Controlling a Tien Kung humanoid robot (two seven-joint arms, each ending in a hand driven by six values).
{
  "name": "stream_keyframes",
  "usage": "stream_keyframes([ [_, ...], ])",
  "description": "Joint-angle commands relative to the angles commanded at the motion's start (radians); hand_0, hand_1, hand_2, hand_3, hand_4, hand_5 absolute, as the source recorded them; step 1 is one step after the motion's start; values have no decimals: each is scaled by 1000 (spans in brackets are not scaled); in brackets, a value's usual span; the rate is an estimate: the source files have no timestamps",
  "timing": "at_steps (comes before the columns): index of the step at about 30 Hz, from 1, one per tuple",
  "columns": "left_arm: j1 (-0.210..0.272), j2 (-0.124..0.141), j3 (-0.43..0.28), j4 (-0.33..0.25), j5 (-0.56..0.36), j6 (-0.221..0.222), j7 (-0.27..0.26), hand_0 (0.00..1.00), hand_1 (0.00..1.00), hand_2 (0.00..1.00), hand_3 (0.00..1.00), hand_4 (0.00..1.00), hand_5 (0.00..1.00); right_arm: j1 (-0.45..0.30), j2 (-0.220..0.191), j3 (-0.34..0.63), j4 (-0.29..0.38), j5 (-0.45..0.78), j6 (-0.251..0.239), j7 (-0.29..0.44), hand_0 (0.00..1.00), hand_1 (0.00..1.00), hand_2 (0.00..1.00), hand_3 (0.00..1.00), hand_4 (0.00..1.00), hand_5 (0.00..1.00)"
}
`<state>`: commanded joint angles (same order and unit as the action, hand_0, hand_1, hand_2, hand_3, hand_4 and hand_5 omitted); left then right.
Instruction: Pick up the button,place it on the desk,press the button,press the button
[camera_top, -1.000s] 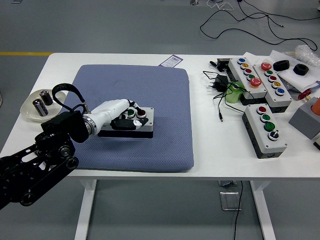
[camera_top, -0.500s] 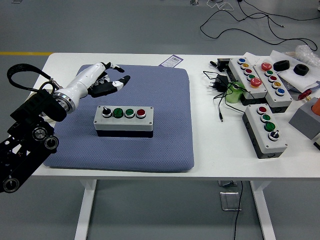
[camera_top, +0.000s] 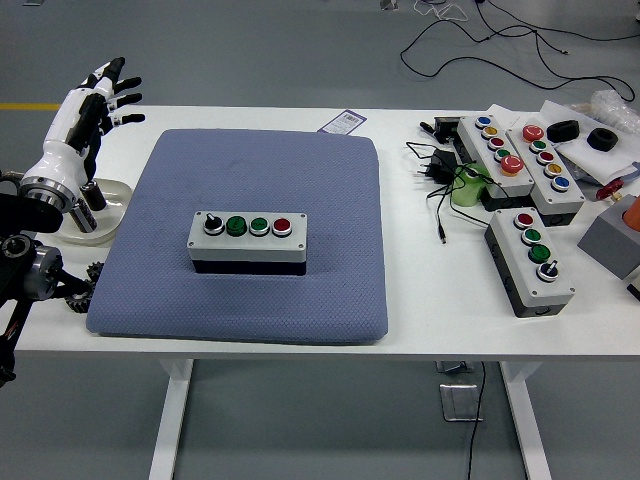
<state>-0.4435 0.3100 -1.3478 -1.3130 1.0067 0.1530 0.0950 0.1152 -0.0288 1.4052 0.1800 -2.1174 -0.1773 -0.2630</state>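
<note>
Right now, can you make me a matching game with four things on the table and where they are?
Things:
1. button box
2. left hand
3. green bottle
4. small dish

Places:
A. raised with fingers spread, over the table's far left corner
B. in the middle of the blue mat
C. among the black cables, right of the mat
D. on the table's left edge, beside the mat

Pairs: 1-B, 2-A, 3-C, 4-D
</note>
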Motion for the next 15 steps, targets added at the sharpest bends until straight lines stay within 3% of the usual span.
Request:
stream_keyframes([
  [3, 21, -5, -25, 3, -100, -30, -1, 793, 876, 881, 919, 652, 998, 1, 0, 1, 0, -1, 0, 1, 684, 662, 713, 654, 348, 193],
  [6, 43, -32, -54, 7, -57, -32, -19, 793, 876, 881, 919, 652, 998, 3, -1, 3, 0, -3, 0, 3, 684, 662, 713, 654, 348, 193],
  [7, 49, -42, -65, 7, -46, -33, -24, 812, 882, 872, 860, 652, 998, 3, -1, 3, 0, -4, 0, 3, 683, 661, 713, 654, 347, 193],
  [10, 73, -88, -111, -5, -10, -46, -46, 812, 882, 872, 860, 652, 998, 5, -1, 5, 0, -4, -1, 4, 683, 661, 713, 654, 347, 193],
  [15, 112, -145, -165, -41, 74, -104, -31, 816, 881, 873, 841, 651, 998, 7, -4, 8, 0, -9, -1, 6, 684, 661, 713, 654, 347, 193],
])
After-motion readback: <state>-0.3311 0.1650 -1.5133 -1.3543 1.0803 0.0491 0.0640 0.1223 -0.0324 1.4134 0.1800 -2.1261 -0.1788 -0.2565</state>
